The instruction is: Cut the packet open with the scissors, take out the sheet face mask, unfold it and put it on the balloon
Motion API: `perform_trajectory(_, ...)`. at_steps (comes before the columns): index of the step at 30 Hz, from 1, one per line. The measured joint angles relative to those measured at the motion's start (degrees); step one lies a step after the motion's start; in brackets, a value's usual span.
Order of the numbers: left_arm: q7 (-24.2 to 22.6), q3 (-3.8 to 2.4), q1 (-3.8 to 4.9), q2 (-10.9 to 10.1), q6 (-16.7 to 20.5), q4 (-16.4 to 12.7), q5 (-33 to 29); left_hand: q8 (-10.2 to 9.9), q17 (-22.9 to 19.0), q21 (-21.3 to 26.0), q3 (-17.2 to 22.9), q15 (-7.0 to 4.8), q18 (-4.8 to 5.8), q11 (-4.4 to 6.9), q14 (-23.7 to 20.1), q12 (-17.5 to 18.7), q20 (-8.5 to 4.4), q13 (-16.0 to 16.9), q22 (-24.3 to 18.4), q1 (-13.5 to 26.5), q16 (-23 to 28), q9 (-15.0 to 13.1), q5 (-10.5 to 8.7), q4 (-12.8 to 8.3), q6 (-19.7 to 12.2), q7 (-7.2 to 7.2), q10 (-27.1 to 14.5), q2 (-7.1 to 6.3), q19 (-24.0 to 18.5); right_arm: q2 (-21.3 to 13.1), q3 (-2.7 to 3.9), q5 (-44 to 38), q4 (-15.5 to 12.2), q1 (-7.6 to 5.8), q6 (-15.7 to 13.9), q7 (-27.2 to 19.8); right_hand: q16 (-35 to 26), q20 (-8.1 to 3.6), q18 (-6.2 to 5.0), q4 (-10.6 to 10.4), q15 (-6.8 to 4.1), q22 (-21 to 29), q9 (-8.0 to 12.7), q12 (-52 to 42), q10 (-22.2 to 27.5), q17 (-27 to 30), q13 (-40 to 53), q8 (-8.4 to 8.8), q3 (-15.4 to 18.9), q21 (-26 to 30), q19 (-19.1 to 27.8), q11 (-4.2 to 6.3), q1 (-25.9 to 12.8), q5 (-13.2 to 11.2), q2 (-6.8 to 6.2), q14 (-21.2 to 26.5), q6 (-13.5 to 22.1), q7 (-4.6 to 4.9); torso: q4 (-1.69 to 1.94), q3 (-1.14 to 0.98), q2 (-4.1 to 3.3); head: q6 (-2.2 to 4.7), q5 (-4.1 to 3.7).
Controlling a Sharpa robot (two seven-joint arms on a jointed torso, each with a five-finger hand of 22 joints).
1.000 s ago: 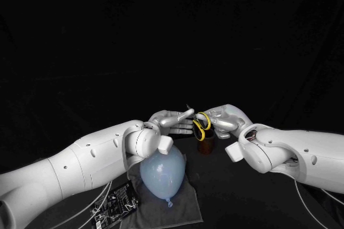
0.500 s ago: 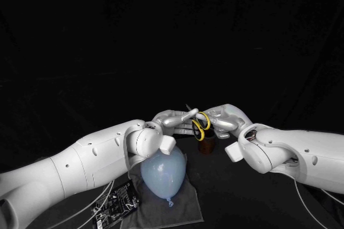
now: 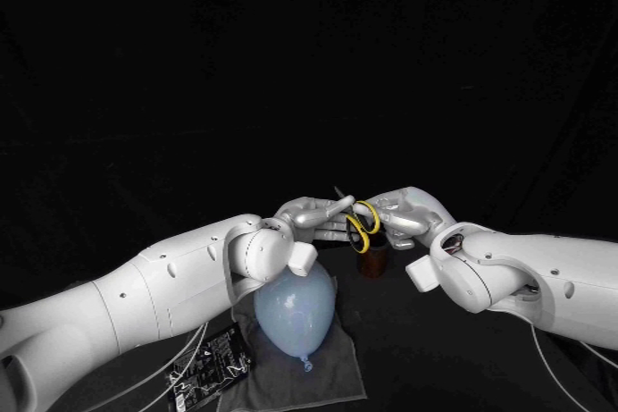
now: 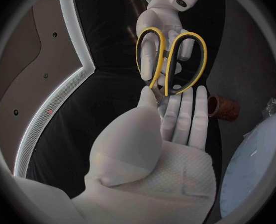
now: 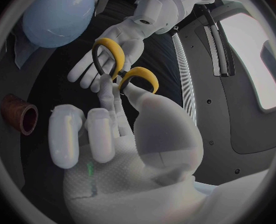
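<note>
Over the last second the left hand (image 3: 309, 217) has drawn its fingers closer round the blades of the scissors (image 3: 358, 226). The scissors themselves have kept their place in mid-air between it and the right hand (image 3: 402, 217). This reads as a regrasp ahead of cutting, the packet (image 3: 206, 365) lying not yet taken up on the tabletop (image 3: 438, 367), beside the grey cloth (image 3: 329, 376) bearing the balloon (image 3: 294, 309). The head view leaves both grips unclear, whereas the left wrist view shows the left thumb and fingers (image 4: 184, 109) pinching the blades near the pivot, and the right hand's thumb apparently set through one of the yellow handle loops.
</note>
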State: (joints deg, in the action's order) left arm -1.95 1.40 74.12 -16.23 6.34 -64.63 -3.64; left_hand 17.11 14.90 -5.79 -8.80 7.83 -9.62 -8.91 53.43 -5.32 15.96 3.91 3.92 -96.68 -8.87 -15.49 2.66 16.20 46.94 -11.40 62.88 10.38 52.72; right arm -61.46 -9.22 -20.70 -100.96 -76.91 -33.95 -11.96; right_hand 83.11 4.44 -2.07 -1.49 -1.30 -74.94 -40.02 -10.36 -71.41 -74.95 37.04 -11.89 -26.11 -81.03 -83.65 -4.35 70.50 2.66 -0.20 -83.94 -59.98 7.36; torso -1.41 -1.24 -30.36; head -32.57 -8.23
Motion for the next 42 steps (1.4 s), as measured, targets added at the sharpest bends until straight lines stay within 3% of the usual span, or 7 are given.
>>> perform_trajectory(9,-1.1,0.03,-0.03,0.2,1.5,0.0,-1.1,0.8,0.6,-0.6,1.5,-1.01,-0.63,1.24,2.2,0.0,-0.76,-0.1,0.0,-3.6,-0.6,-0.4,-0.16,0.9,2.7,0.75,3.8,0.77,1.6,0.0,0.05,0.0,0.3,-0.04,0.4,-0.2,0.0,-0.14,0.00,0.0,0.00,0.0,0.0,0.0,0.0,0.0,0.0,0.01,0.0,0.0,-0.1,0.00,0.0,0.0,0.00,0.0,0.0,0.05,0.02,0.03,0.00,-0.13,0.15)
perform_trajectory(24,-1.5,0.07,-0.08,0.5,3.1,0.2,-1.8,0.8,1.1,-0.6,1.5,-1.57,-0.60,0.88,3.4,0.4,-0.92,-0.2,0.0,-4.7,-0.8,-1.0,-0.04,0.9,3.3,0.75,5.0,-0.01,2.5,1.2,0.09,0.0,2.2,-0.10,1.2,-0.2,0.0,-0.14,0.00,-0.2,0.00,0.0,-0.3,0.0,-0.8,0.0,0.3,0.06,-0.2,0.0,-0.1,0.68,0.0,-0.3,-0.01,0.0,-0.2,-0.25,0.08,0.07,-0.04,-0.47,0.48)
perform_trajectory(30,-1.6,0.08,-0.10,0.5,3.9,0.4,-1.9,0.8,1.5,-0.8,1.5,-2.11,-0.58,0.40,4.4,0.5,-1.33,-0.2,0.0,-5.7,-1.3,-1.6,-0.04,0.9,3.3,0.74,5.6,-0.60,2.9,2.0,0.11,1.1,3.5,-0.14,1.8,-0.5,0.4,-0.13,0.00,-0.4,0.00,0.0,-0.8,0.0,-0.6,0.0,0.5,0.04,-0.4,0.4,-0.1,1.30,0.2,-0.2,-0.20,0.0,0.2,-0.19,0.06,0.07,-0.04,-0.58,0.55)
perform_trajectory(33,-1.9,0.09,-0.12,0.6,4.5,0.4,-2.0,0.8,1.9,-1.2,1.8,-2.36,-0.57,0.30,5.7,0.6,-1.74,-0.2,0.0,-6.7,-1.7,-2.3,-0.05,1.2,4.1,0.54,6.8,-1.54,3.7,2.1,0.11,1.9,4.0,-0.14,2.2,-0.8,0.4,-0.13,0.00,-0.4,-0.01,0.0,-0.9,0.9,-0.4,0.0,0.4,0.00,-0.4,0.7,-0.1,1.61,0.0,-0.2,-0.66,0.0,0.8,0.30,0.05,0.05,-0.04,-0.63,0.60)
perform_trajectory(42,-3.4,0.10,-0.15,0.8,6.1,0.4,-2.0,0.8,2.6,-1.7,2.9,-2.51,-0.56,0.32,6.8,0.3,-2.74,0.0,0.1,-7.8,-2.0,-3.8,-0.14,2.2,5.2,0.77,8.2,-2.70,5.1,2.2,0.11,4.0,4.7,-0.16,3.3,-1.5,0.3,0.28,0.01,0.6,0.19,0.0,-1.5,2.3,2.6,0.0,-1.3,1.19,0.6,1.7,-0.4,0.66,-0.7,0.0,-1.76,-0.2,2.8,0.98,0.02,0.02,-0.04,-0.81,0.73)
